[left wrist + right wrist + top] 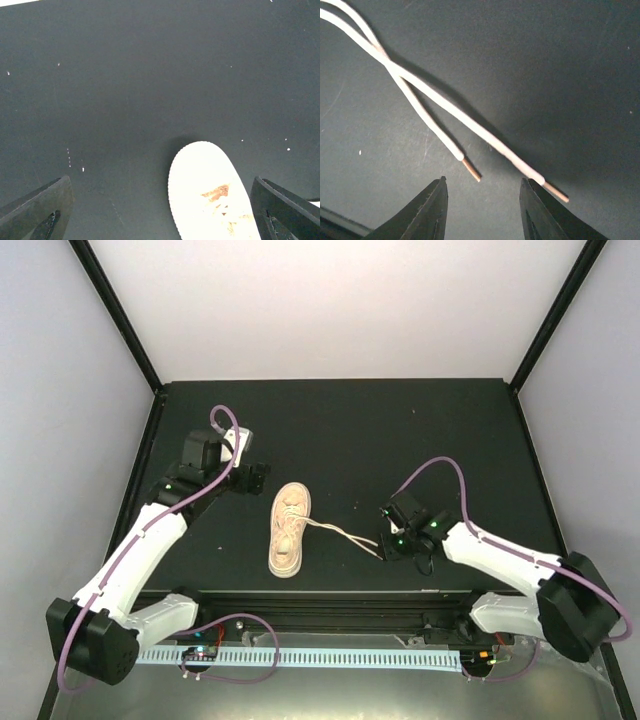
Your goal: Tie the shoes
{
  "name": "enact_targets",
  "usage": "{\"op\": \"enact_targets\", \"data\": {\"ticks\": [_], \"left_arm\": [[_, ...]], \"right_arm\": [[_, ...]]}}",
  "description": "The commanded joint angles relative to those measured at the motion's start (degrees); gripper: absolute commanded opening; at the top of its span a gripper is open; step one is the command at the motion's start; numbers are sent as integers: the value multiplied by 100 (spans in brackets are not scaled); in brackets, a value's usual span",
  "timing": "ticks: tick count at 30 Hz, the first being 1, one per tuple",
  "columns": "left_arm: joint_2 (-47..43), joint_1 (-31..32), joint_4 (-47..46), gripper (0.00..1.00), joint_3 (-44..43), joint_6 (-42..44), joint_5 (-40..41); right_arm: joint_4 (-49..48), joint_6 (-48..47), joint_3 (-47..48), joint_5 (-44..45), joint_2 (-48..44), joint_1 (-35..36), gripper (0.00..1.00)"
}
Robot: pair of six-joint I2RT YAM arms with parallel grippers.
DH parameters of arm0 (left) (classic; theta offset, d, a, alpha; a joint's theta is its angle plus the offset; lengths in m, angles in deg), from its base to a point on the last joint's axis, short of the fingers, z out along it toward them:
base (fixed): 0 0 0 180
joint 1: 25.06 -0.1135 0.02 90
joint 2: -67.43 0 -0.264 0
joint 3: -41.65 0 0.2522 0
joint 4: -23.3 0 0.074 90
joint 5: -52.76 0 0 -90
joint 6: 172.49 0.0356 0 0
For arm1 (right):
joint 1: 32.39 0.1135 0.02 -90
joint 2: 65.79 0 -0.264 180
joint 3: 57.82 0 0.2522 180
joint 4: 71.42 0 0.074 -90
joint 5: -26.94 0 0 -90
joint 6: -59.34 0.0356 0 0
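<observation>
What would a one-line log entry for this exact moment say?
sneaker: laces untied, strands crossed | left gripper: open, empty, beside sneaker | right gripper: jaws apart, just short of lace tips, nothing gripped

Beige sneaker (289,532), off-white laces (445,106) (copper tips (471,171)).

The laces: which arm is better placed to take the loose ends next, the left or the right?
The right, probably. The right gripper hovers just before both lace ends, which trail from the shoe toward it. The left gripper is open at the shoe's far end, away from them.
</observation>
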Motion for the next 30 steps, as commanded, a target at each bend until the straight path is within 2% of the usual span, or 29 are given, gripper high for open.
{"op": "enact_targets", "data": {"ticks": [1, 12, 21, 26, 30], "left_arm": [[8, -49, -206, 99, -202, 248, -53], [14, -49, -218, 99, -91, 289, -16], [72, -49, -225, 99, -72, 312, 1], [77, -49, -225, 99, -69, 312, -11], [71, -49, -224, 99, -69, 316, 2]], "right_arm": [[-205, -450, 408, 267, 555, 44, 43], [-771, -874, 692, -12, 1467, 41, 38], [-1018, -903, 618, -62, 1758, 41, 36], [-1030, -880, 572, 220, 1821, 41, 24], [-950, -786, 532, 334, 1673, 42, 8]]}}
